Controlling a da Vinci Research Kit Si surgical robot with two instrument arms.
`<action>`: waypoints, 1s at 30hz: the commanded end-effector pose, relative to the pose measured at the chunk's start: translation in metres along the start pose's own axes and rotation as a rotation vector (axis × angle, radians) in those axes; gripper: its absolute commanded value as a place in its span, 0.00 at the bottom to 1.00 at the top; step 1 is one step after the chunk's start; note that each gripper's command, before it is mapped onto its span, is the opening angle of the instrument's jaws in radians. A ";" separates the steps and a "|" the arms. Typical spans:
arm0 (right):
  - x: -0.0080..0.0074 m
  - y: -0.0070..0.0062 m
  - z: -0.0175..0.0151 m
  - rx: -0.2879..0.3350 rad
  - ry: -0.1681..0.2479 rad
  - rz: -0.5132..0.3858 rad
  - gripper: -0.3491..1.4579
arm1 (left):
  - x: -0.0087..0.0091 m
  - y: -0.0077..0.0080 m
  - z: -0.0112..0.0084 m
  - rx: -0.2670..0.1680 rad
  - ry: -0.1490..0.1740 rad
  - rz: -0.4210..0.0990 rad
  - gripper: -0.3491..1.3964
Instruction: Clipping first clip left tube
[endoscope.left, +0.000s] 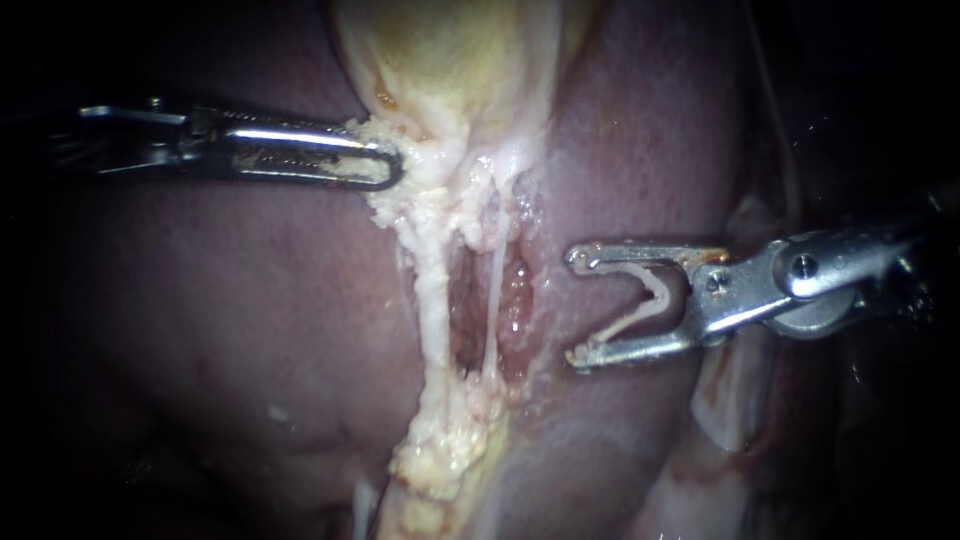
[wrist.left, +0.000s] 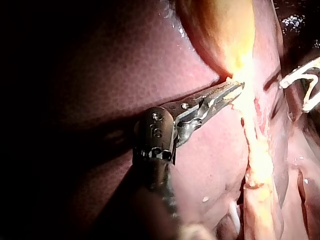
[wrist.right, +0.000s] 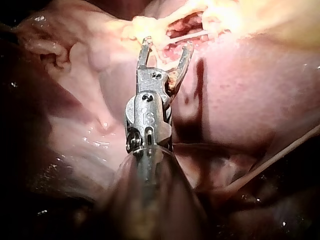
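Across the dark-red liver (endoscope.left: 250, 330), beneath the yellowish gallbladder (endoscope.left: 450, 60), the left tube (endoscope.left: 431, 290), a pale fat-coated cord, is stretched by the steel left instrument (endoscope.left: 385, 168), whose jaws are clamped on fatty tissue (endoscope.left: 420, 190) at the gallbladder's neck. It is judged soft, slippery, fragile, best straddled at its thinner middle by the right instrument (endoscope.left: 573, 306), whose jaws stand apart, loaded with a white V-shaped clip (endoscope.left: 652, 300).
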 end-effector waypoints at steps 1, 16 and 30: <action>0.0000 0.0000 0.0000 -0.001 0.000 0.001 0.47 | 0.0003 0.0001 -0.0004 -0.003 -0.001 -0.002 0.00; 0.0004 -0.0001 0.0006 0.007 -0.001 0.001 0.47 | 0.0058 0.0029 -0.0078 0.005 0.041 -0.016 0.00; 0.0001 -0.0005 0.0085 0.045 0.004 0.057 0.47 | 0.0055 0.0028 -0.0078 0.006 0.041 -0.015 0.00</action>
